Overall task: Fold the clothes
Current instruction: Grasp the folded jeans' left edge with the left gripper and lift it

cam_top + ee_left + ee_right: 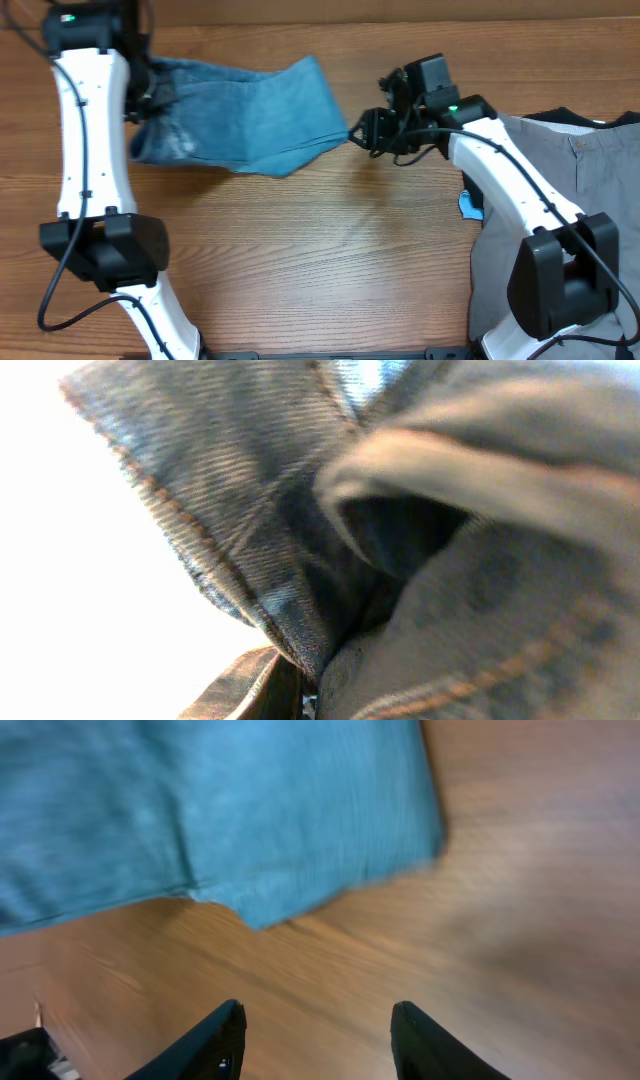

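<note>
The light blue denim jeans are held up by my left gripper over the back left of the wooden table. My left gripper is at their left end, buried in the fabric. The left wrist view is filled with denim seams and orange stitching, and the fingers are hidden there. My right gripper is open and empty, just right of the jeans' right edge. In the right wrist view its two fingers hover over bare wood, with the jeans' corner a little beyond them.
A grey garment with a dark piece beneath lies at the right edge, under the right arm. A small blue object sits at its left border. The wooden table extends to the front.
</note>
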`<state>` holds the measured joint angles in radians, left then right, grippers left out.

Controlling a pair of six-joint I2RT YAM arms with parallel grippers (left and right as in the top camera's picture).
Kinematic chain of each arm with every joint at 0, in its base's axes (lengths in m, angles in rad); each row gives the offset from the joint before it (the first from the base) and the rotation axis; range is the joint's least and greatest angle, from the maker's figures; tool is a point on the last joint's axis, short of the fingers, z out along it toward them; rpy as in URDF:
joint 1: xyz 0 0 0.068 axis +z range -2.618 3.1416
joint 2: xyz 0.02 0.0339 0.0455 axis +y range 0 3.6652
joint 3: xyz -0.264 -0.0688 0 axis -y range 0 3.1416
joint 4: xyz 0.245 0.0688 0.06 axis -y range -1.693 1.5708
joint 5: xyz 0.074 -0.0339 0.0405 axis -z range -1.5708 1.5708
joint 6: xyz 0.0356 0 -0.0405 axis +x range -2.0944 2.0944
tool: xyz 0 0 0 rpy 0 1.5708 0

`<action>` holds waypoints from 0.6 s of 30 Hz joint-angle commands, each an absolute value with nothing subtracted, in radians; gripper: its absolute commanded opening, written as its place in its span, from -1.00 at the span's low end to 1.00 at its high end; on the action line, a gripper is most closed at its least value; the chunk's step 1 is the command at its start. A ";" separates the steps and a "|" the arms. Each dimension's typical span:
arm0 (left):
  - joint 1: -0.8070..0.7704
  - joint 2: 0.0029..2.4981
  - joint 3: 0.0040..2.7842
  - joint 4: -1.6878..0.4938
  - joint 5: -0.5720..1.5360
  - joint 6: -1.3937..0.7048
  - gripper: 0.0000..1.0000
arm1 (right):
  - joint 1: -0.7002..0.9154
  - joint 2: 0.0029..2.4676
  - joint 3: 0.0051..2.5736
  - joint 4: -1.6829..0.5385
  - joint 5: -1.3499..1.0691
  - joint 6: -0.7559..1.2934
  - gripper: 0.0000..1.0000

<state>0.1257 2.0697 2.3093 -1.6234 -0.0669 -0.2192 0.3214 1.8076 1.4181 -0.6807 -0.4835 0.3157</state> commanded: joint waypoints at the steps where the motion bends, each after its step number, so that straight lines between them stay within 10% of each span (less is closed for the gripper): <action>1: 0.199 2.085 2.300 -1.584 -0.101 -0.237 -0.92 | 0.379 1.799 1.413 -0.576 -0.469 0.313 -0.08; 5: 0.212 2.115 2.291 -1.581 -0.065 -0.208 -0.92 | 0.436 1.831 1.413 -0.425 -0.320 0.367 -0.24; 18: 0.202 2.188 2.288 -1.598 -0.061 -0.202 -0.92 | 0.460 2.150 1.413 -0.077 -0.343 0.407 0.48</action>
<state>0.2134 2.1754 2.2967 -1.5936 -0.0837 -0.2100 0.4633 2.1078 1.4139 -0.1295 -0.3183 0.3920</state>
